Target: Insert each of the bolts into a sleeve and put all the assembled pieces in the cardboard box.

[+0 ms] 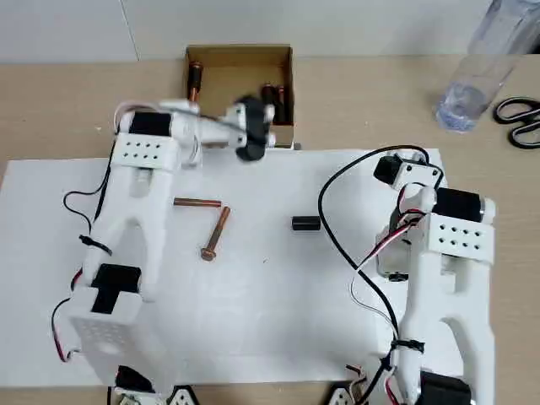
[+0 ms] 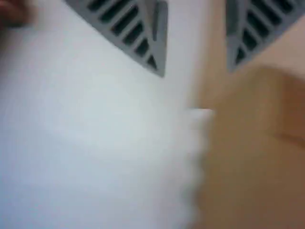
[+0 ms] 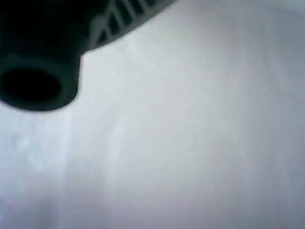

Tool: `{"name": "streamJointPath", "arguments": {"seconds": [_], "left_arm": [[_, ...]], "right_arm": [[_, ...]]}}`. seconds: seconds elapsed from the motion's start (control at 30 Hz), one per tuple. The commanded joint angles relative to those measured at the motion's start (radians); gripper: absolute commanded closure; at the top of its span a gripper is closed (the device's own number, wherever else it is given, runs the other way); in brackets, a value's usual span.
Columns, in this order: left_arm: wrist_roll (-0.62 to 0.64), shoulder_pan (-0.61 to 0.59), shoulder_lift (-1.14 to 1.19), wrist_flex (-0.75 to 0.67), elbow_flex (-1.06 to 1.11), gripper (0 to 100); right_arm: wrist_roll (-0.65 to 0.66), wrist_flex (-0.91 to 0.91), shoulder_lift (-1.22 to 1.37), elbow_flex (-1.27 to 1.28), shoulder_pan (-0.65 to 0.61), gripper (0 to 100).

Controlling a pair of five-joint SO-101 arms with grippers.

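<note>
The cardboard box (image 1: 221, 57) stands at the back of the table, with copper bolts in black sleeves (image 1: 277, 103) lying inside. My left gripper (image 1: 253, 128) hangs at the box's front wall, open and empty; its grey ribbed fingers (image 2: 143, 33) stand apart over the sheet's edge. Two bare copper bolts (image 1: 197, 202) (image 1: 217, 233) lie on the white sheet (image 1: 270, 321) beside the left arm. A loose black sleeve (image 1: 305, 224) rests mid-sheet. My right gripper (image 1: 395, 263), low over the sheet on the right, is shut on another black sleeve (image 3: 35, 86), whose hollow end faces the camera.
A clear plastic bottle (image 1: 477, 67) and black scissors (image 1: 519, 118) sit on the bare table at the back right. Cables loop from the right arm across the sheet toward the loose sleeve.
</note>
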Motion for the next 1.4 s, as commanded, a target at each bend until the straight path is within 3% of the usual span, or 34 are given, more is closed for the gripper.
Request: {"name": "streamJointPath", "arguments": {"seconds": [0.0, 0.13, 0.23, 0.33, 0.6, 0.83, 0.93, 1.13, 1.37], "left_arm": [[0.167, 0.012, -0.072, -0.026, -0.148, 92], [0.476, 0.005, -0.072, 0.003, -0.225, 92], [0.838, -0.002, -0.072, 0.006, -0.251, 92], [1.122, -0.018, -0.072, 0.021, -0.254, 92], [1.683, -0.054, -0.069, 0.307, -0.252, 92], [2.219, -0.052, -0.060, 0.404, -0.171, 98], [2.328, -0.043, -0.060, 0.394, -0.077, 98], [2.414, -0.038, -0.060, 0.376, 0.097, 92], [2.493, -0.040, -0.060, 0.376, 0.119, 90]], "right_arm": [[-0.005, -0.008, -0.036, -0.008, 0.004, 99.5], [-0.005, -0.005, -0.036, -0.031, 0.004, 99.5], [-0.005, -0.001, -0.036, -0.060, 0.004, 99.5], [-0.005, 0.001, -0.036, -0.083, 0.004, 99.5], [-0.003, 0.016, -0.036, -0.087, 0.004, 99.5], [-0.003, 0.005, -0.036, -0.087, 0.002, 99.5], [-0.003, 0.007, -0.036, -0.087, 0.002, 99.5], [-0.005, 0.007, -0.036, -0.087, 0.004, 99.5], [-0.005, 0.007, -0.035, -0.087, 0.007, 99.5]]}}
